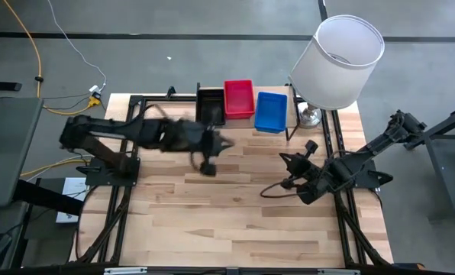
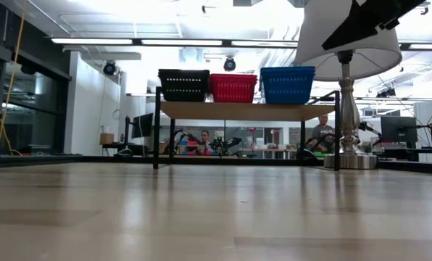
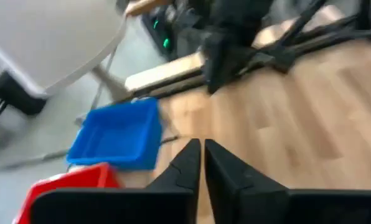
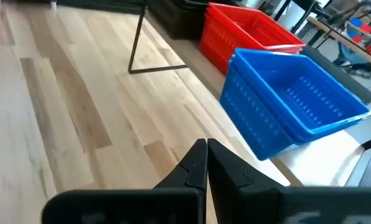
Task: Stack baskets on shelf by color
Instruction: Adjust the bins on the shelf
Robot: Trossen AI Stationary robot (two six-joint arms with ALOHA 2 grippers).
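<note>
Three basket stacks stand side by side on the shelf (image 2: 245, 111) at the table's far edge: black baskets (image 1: 210, 105), red baskets (image 1: 239, 98) and blue baskets (image 1: 271, 111). The low view shows black (image 2: 183, 85), red (image 2: 233, 88) and blue (image 2: 287, 84) on the plank. My left gripper (image 1: 209, 166) hangs over the table just in front of the shelf, shut and empty; its fingers (image 3: 202, 163) meet in the left wrist view. My right gripper (image 1: 288, 173) waits over the table's right part, shut and empty (image 4: 207, 163).
A table lamp with a white shade (image 1: 340, 59) stands at the far right corner beside the shelf, its base (image 2: 350, 161) on the table. The wooden tabletop (image 1: 235, 221) stretches bare toward the near edge. People sit in the room beyond the table (image 2: 322, 133).
</note>
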